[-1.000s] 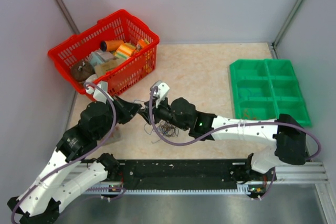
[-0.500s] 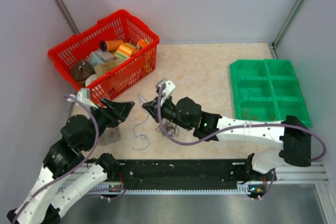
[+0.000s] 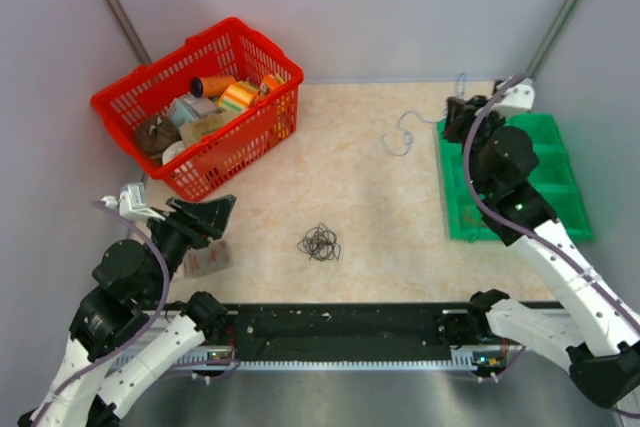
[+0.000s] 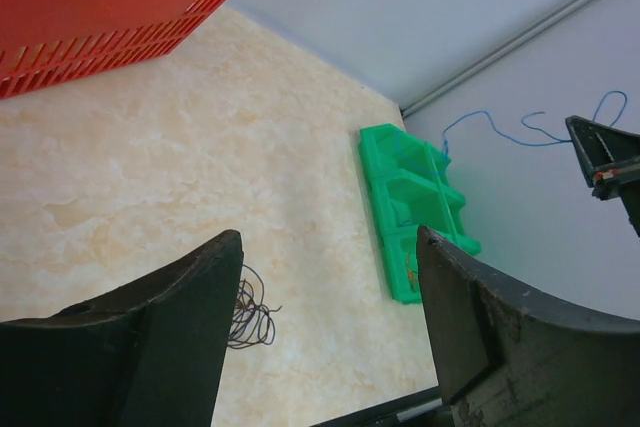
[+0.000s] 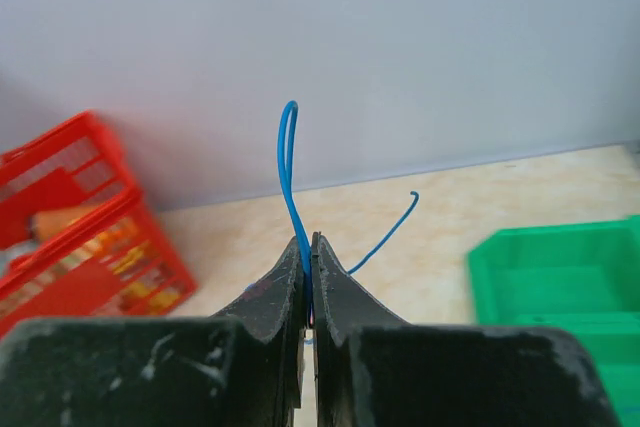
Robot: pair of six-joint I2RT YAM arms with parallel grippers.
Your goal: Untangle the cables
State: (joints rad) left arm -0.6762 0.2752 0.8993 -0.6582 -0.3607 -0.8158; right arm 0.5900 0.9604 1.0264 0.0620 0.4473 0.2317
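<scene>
The cables (image 3: 319,242) are a small tangle of thin dark wires lying on the beige table in front of the arms; in the left wrist view the cables (image 4: 250,313) peek out beside the left finger. One blue wire (image 3: 401,133) is apart from the tangle and hangs in the air. My right gripper (image 3: 450,124) is shut on it beside the green tray's far left corner. The right wrist view has the blue wire (image 5: 287,152) rising in a loop from the shut right gripper (image 5: 308,241). My left gripper (image 3: 218,219) is open and empty, left of the tangle; its jaws (image 4: 328,242) stand wide apart.
A red basket (image 3: 255,127) full of spools and packets stands at the back left. A green compartment tray (image 3: 512,187) sits at the right, under my right arm. A small flat packet (image 3: 205,259) lies on the table below my left gripper.
My right gripper shut on the blue wire and carried it up and right, away from the tangle, to the green tray. My left gripper opened and drew back left.
</scene>
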